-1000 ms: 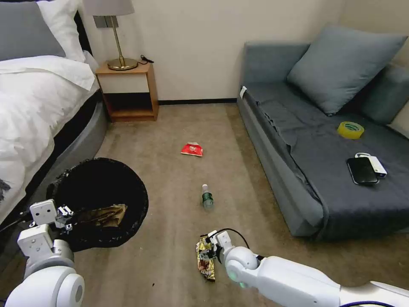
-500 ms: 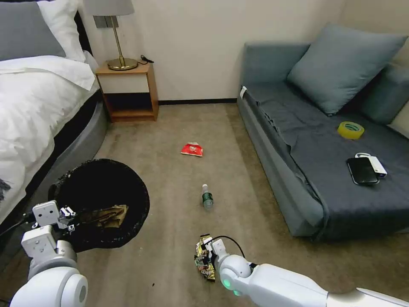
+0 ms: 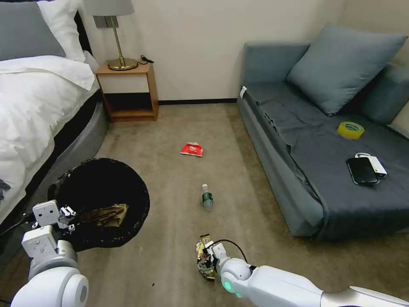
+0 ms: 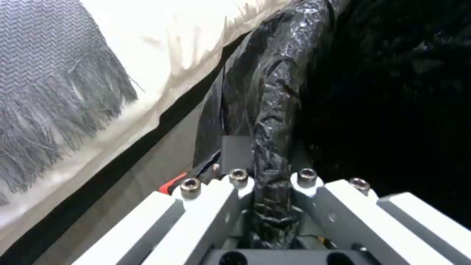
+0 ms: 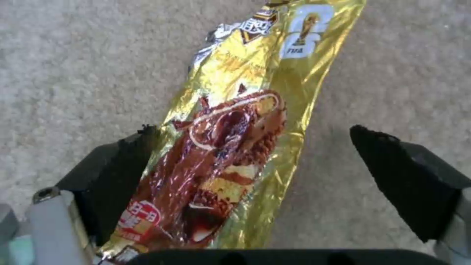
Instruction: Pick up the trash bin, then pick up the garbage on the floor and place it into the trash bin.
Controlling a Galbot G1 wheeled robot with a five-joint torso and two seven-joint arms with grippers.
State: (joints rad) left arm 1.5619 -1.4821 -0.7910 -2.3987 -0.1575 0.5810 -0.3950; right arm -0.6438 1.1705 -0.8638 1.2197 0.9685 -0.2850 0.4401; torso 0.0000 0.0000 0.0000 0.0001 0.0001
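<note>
We see the right gripper (image 5: 255,162) low over the carpet, jaws spread around the gold wrapper (image 5: 240,140). Our left gripper (image 4: 270,191) is clamped on the bin (image 3: 102,200) rim, beside the bed (image 3: 38,111)

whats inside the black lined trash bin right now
A crumpled brown paper bag lies inside the small round bin lined with a crinkled black plastic bag, near the left gripper clamping its rim. Anything beneath the paper is hidden by it and the dark liner.
</note>
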